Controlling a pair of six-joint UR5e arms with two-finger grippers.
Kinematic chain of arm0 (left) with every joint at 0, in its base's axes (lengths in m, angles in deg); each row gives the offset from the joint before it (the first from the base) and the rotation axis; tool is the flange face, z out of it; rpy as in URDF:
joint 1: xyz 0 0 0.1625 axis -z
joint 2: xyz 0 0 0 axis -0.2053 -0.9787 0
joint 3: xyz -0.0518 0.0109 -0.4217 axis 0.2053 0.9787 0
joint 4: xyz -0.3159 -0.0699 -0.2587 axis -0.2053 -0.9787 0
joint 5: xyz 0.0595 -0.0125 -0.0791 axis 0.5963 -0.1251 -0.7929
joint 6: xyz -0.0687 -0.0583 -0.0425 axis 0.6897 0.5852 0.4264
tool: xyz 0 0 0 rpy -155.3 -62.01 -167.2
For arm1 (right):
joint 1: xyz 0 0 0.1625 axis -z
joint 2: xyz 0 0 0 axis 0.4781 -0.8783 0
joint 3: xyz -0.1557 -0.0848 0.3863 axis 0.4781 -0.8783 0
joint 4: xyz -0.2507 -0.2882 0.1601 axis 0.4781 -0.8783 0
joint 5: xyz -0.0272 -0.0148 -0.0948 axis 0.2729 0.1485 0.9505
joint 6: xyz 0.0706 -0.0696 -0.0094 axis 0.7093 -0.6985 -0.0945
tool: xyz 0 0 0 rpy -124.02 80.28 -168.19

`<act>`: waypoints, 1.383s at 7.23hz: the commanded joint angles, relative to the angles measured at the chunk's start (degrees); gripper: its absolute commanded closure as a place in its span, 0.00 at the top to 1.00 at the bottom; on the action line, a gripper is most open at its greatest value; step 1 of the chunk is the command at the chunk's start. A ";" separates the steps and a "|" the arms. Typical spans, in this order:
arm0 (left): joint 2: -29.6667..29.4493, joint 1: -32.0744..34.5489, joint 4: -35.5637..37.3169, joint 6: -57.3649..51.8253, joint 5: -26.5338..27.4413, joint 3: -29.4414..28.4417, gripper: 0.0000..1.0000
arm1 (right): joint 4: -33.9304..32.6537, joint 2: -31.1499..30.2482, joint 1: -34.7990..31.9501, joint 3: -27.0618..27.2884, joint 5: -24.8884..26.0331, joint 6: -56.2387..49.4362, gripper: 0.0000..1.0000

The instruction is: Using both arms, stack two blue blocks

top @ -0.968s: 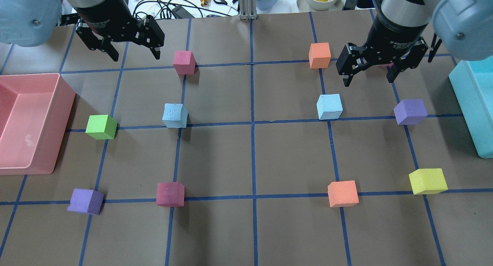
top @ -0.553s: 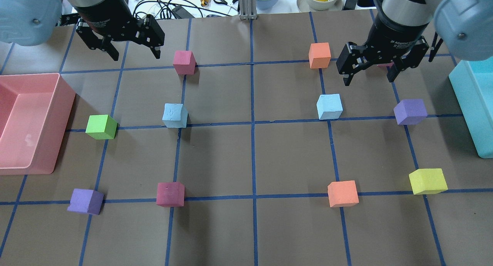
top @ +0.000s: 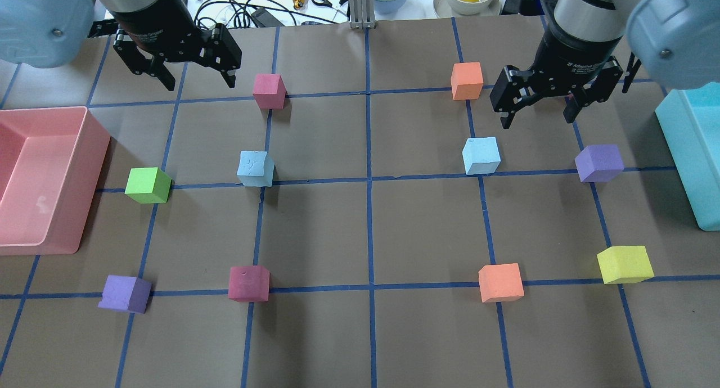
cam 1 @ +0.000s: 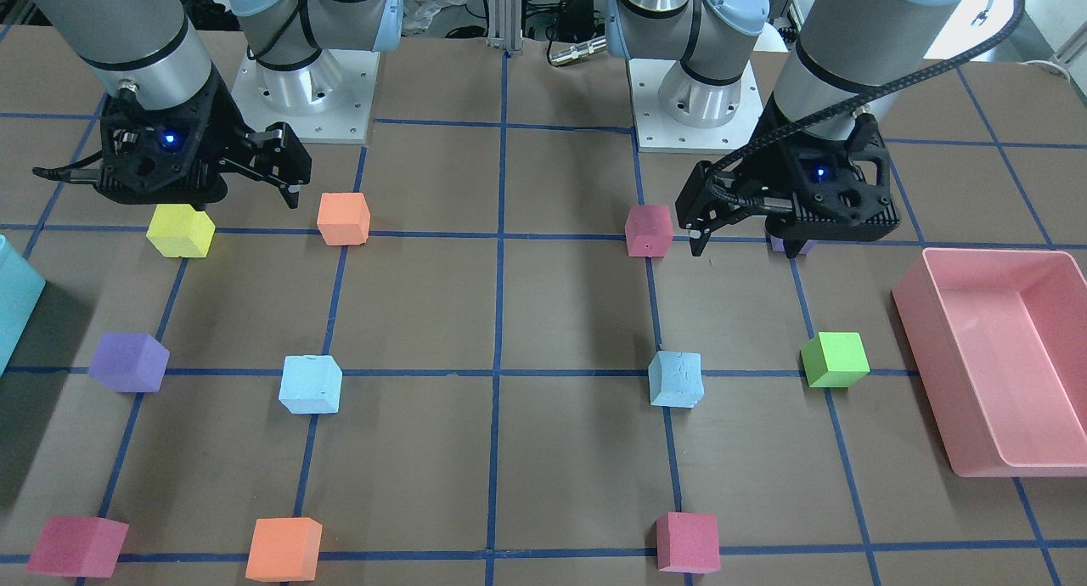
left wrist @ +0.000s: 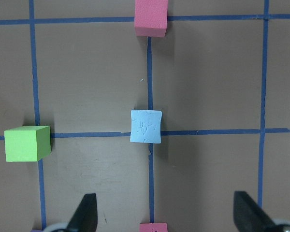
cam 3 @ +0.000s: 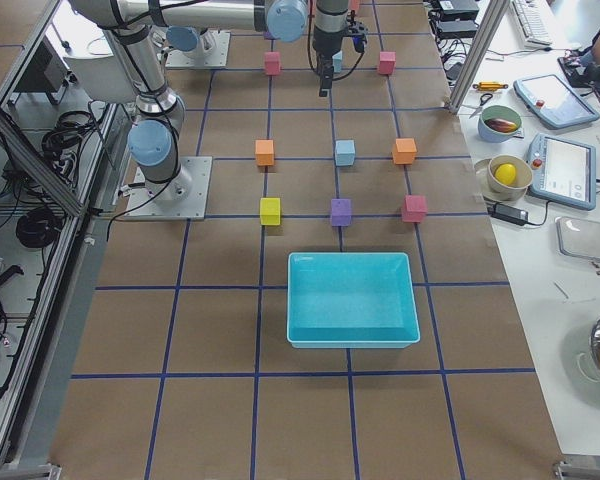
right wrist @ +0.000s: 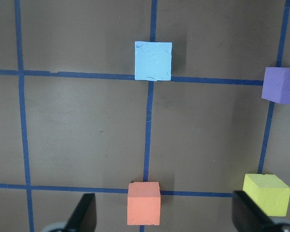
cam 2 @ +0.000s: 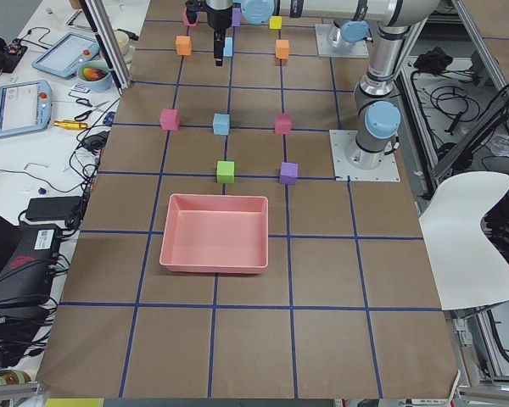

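Both tools are seen wide open and empty. The left tool [top: 199, 86] and the right tool [top: 536, 122] are held high above the worktop [top: 365, 332] and touch no block. A pink bin [top: 93, 168] is placed at the left edge of the worktop.

The left blue block [top: 256, 168] and the right blue block [top: 481, 156] are resting flat on the worktop. They are well apart from each other, and each is at a crossing of the blue tape lines.

It is judged that only the first step, the reach, is in hand, as nothing is grasped or stacked yet. For the next move, one tool should be lowered over its block and the fingers brought to two opposite faces.

No long axis is offered by a cube. In the wrist views the right block is seen square to the tape lines, and the left one is turned very slightly.
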State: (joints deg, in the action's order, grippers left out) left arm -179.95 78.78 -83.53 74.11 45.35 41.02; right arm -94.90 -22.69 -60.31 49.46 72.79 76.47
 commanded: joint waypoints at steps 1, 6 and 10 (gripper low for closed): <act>-1.15 -0.01 0.24 -0.26 -0.46 1.51 1.00 | -1.09 4.08 0.10 -0.18 0.12 0.62 1.00; -6.33 -0.19 25.61 -0.97 -0.55 20.82 1.00 | -16.91 18.51 0.45 0.53 -0.59 0.37 1.00; -12.65 -0.19 31.27 -0.97 0.07 23.31 1.00 | -25.00 24.67 0.45 0.96 -0.76 0.88 1.00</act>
State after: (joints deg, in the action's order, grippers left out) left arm -190.72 78.59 -53.08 73.12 45.32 63.81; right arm -119.35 0.95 -59.88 50.19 72.16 76.91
